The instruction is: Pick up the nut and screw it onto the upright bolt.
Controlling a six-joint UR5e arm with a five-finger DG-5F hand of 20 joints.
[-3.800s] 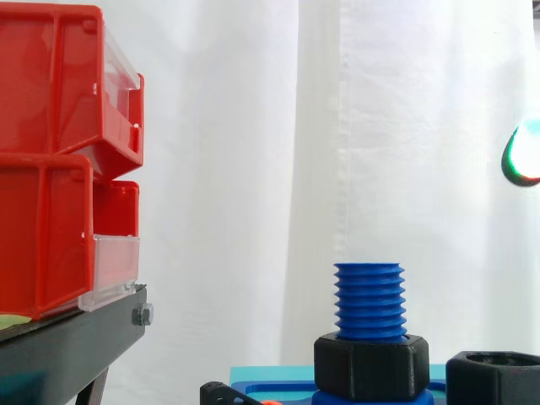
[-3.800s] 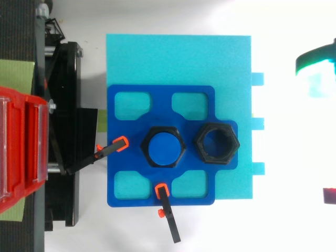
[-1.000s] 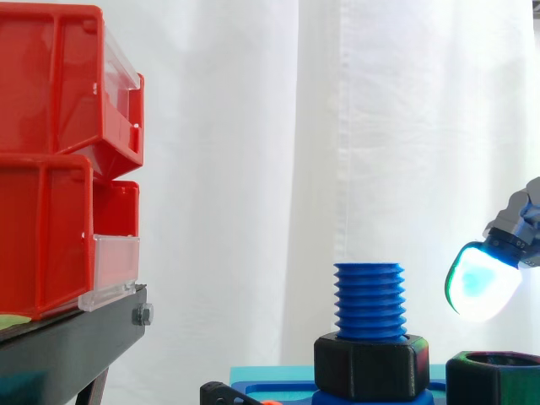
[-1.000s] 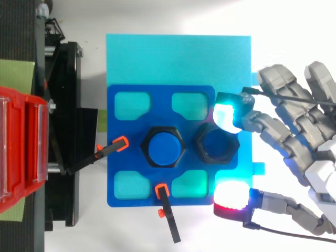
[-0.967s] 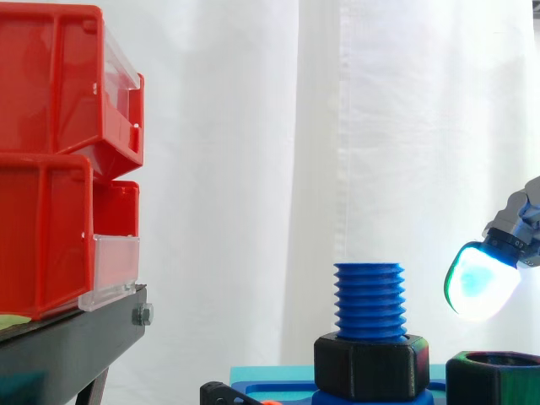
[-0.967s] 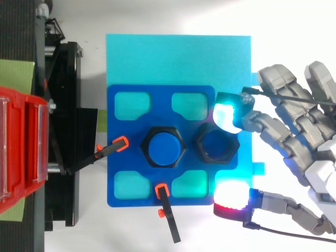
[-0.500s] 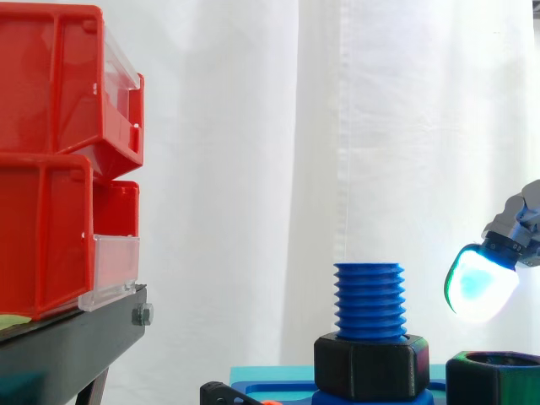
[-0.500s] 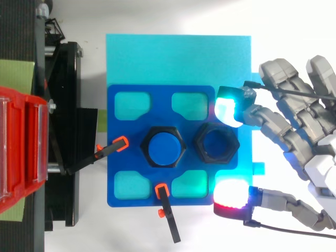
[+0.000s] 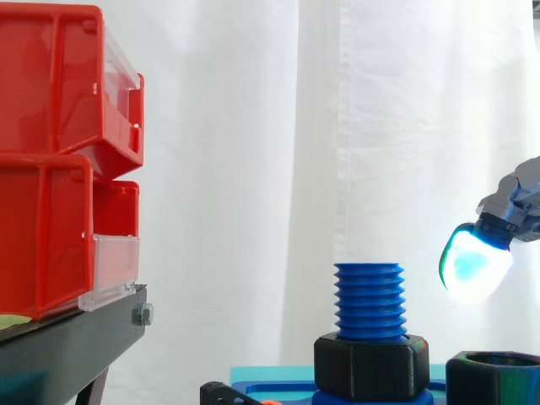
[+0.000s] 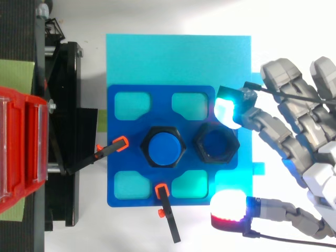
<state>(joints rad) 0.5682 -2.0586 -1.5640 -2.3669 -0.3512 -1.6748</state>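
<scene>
One fingertip apparently lifted above the nut.

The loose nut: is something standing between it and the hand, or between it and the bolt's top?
Nothing visible. The hand hovers open near the loose nut; the bolt has bare upper threads above another nut.

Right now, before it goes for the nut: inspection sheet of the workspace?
surface: cyan base plate carrying a blue fixture plate.
job's things: blue bolt upright, with a seated black nut around its base; loose black nut beside it on the fixture plate, untouched.
clutter: two orange-tipped clamps at the fixture plate's edges.
robot hand: open, fingers spread, hovering above the loose black nut, no contact.
cables: thin black ones along the hand's fingers.
surroundings: red bins on a black stand; white curtain behind.
</scene>
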